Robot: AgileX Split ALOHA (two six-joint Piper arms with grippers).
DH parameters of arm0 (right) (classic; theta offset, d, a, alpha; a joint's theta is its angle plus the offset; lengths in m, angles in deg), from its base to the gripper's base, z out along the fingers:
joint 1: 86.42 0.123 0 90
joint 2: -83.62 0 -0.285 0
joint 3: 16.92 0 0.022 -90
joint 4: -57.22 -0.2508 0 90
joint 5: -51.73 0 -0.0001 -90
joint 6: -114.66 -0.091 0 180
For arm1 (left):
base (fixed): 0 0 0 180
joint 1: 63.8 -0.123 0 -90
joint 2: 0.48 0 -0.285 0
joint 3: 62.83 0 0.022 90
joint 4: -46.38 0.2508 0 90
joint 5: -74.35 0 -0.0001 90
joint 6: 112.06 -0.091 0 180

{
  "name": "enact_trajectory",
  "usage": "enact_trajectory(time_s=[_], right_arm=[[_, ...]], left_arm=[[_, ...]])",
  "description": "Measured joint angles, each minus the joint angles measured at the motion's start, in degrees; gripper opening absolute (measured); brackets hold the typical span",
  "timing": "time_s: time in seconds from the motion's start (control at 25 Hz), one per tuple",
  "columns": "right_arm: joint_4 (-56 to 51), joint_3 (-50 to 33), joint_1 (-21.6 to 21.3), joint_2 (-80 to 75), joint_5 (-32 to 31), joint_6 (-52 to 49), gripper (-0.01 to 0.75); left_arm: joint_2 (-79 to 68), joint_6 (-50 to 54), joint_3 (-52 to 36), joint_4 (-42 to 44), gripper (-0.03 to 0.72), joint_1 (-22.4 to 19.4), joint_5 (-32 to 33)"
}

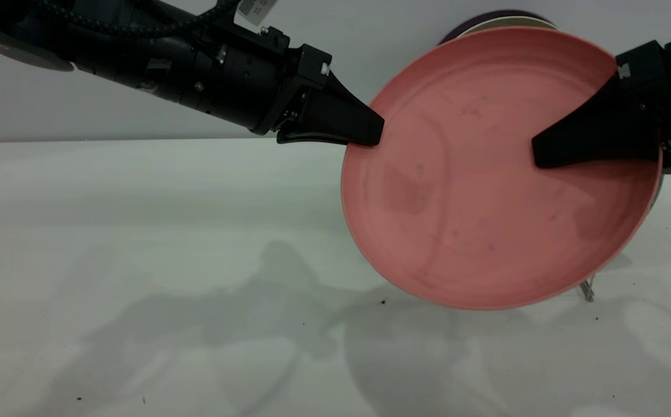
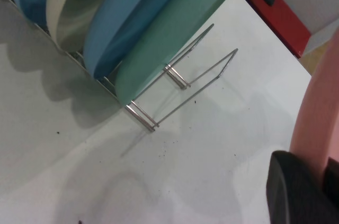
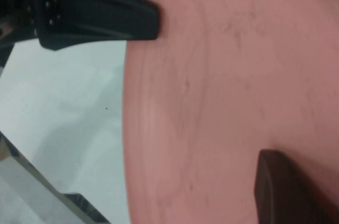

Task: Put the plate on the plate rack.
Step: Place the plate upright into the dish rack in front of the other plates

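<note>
The salmon-pink plate [image 1: 486, 191] is held up on edge above the table, its face toward the exterior camera. My left gripper [image 1: 370, 136] is shut on its left rim; in the left wrist view the rim [image 2: 318, 123] runs between my left gripper's [image 2: 322, 175] black fingers. My right gripper [image 1: 544, 153] is shut on the right rim, one finger lying across the plate's face. The right wrist view shows that finger [image 3: 283, 195] on the plate [image 3: 222, 102]. The plate rack [image 2: 142, 117] stands below, its two end wire loops empty. One rack foot [image 1: 587, 288] shows under the plate.
The rack holds several upright plates: teal-green [image 2: 175, 33] nearest the empty loops, then blue [image 2: 122, 23], cream [image 2: 69, 7], and another blue one. Their tops [image 1: 503, 20] show behind the pink plate. A red and white object [image 2: 280, 12] lies past the rack.
</note>
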Motion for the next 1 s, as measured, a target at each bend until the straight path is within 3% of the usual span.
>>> enact_trajectory(time_s=[0.12,0.28,0.48,0.68,1.0], right_arm=[[2.9,0.4,0.0,0.4,2.1,1.6,0.13],[16.4,0.3,0.1,1.6,10.6,5.1,0.13],[24.9,0.3,0.1,5.6,16.5,14.2,0.13],[31.4,2.2,0.1,9.8,15.8,25.3,0.13],[38.8,8.8,0.1,11.0,5.9,37.0,0.13]], left_arm=[[-0.1,0.3,0.0,0.6,0.071,-0.5,0.9],[0.1,5.2,0.5,2.7,0.224,-5.9,1.6],[0.1,12.6,0.5,9.5,0.385,-13.0,1.2],[0.1,16.5,0.5,16.8,0.418,-17.7,1.1],[0.1,18.3,0.6,22.2,0.418,-20.7,1.1]])
